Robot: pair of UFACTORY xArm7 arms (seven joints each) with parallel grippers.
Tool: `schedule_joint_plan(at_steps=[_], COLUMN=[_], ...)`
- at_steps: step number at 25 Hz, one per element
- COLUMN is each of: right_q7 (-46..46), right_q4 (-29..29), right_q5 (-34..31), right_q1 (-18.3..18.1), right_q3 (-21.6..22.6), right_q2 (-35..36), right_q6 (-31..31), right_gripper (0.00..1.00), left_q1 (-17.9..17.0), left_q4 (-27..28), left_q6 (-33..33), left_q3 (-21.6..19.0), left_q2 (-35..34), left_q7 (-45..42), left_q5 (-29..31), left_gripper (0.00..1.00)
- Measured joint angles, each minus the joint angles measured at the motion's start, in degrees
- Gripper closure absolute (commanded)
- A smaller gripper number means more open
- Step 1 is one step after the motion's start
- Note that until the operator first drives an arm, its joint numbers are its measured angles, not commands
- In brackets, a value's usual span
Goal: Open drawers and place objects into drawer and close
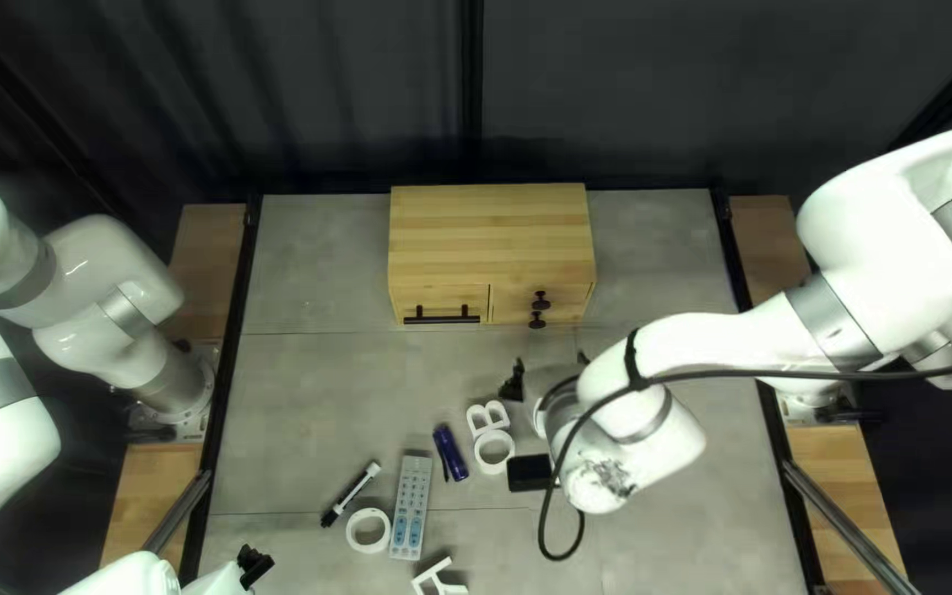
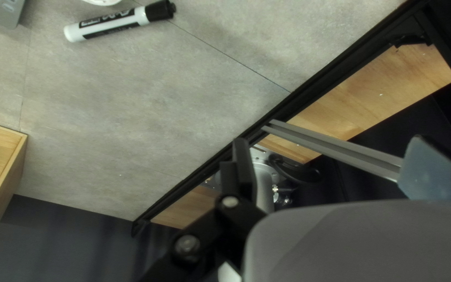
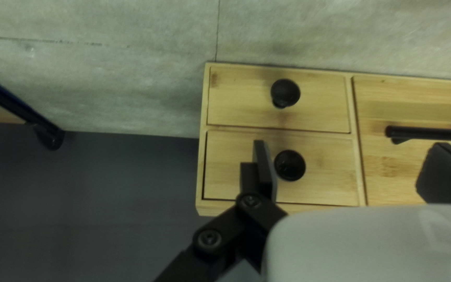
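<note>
My right gripper (image 1: 548, 370): jaws released, facing the wooden cabinet's (image 1: 489, 234) upper round knob (image 3: 289, 165) | my left gripper (image 1: 255, 564): jaws released over bench (image 1: 311, 408)

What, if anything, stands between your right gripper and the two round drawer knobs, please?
Nothing visible does: from the right gripper, its jaws open, both the upper knob and the lower knob show. One jaw appears close beside the upper knob, though.

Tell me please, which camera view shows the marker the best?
The left wrist view: the marker lies there whole and large, its white body and black cap distinct. The top left view shows it whole but small; the right wrist view lacks it.
</note>
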Motion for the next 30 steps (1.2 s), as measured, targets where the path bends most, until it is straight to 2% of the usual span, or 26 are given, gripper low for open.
schedule_joint_plan(at_steps=[16, 23, 30], right_q7=[-5.7, -4.6, -2.2], right_q4=[-4.2, -6.3, -5.8], right_q5=[-0.8, -1.5, -2.2], right_q1=[-4.7, -5.5, -5.8], right_q3=[-2.2, -3.1, -3.8], right_q2=[-2.1, -3.7, -1.9], right_q6=[-9.0, -10.0, -10.5], right_gripper=[0.0, 0.0, 0.0], left_q1=[0.0, 0.0, 0.0], left_q4=[0.0, 0.0, 0.0], left_q6=[0.0, 0.0, 0.0], left_q3=[0.0, 0.0, 0.0], left_q2=[0.0, 0.0, 0.0], left_q7=[0.0, 0.0, 0.0], left_q5=[0.0, 0.0, 0.0], left_gripper=[0.0, 0.0, 0.0])
